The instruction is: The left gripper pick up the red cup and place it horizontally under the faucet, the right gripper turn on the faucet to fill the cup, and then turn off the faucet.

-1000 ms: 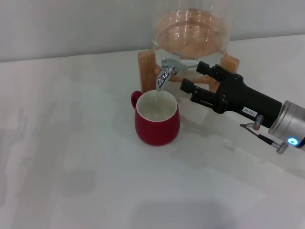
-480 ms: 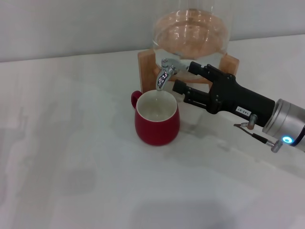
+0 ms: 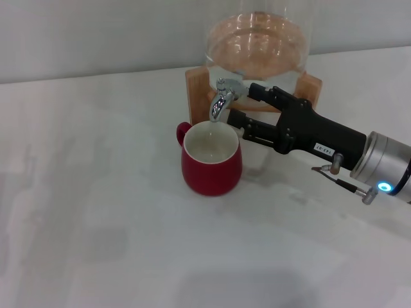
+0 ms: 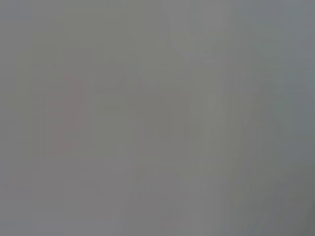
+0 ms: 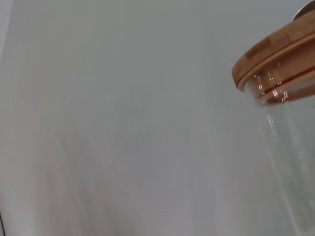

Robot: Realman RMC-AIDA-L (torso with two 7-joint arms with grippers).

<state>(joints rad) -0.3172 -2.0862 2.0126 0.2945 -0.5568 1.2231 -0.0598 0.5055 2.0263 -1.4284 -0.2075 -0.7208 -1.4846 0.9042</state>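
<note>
Here the red cup (image 3: 212, 162) stands upright on the white tabletop (image 3: 96, 212), near the middle of the head view, its cream inside facing up and its small loop handle pointing toward ten o'clock; the faucet (image 3: 223, 98) sits just beyond it at twelve o'clock, its downturned spout directly over the cup's mouth, apart from the rim; whether water is running cannot be told. The faucet is fixed to the glass dispenser (image 3: 257, 42), which rests on a wooden stand (image 3: 196, 90) at the far edge of the tabletop. The right gripper (image 3: 241, 104) reaches in from four o'clock, its black body and silver wrist with a blue light trailing back that way; its jaws are spread apart, one finger (image 3: 258, 91) lying right beside the faucet's lever top, the other finger (image 3: 239, 120) lower, just past the cup's rim at two o'clock; neither visibly clamps anything. The left gripper shows in no view; the left wrist view is blank grey; the right wrist view catches only the dispenser's wooden lid (image 5: 275, 49) and glass wall.
</note>
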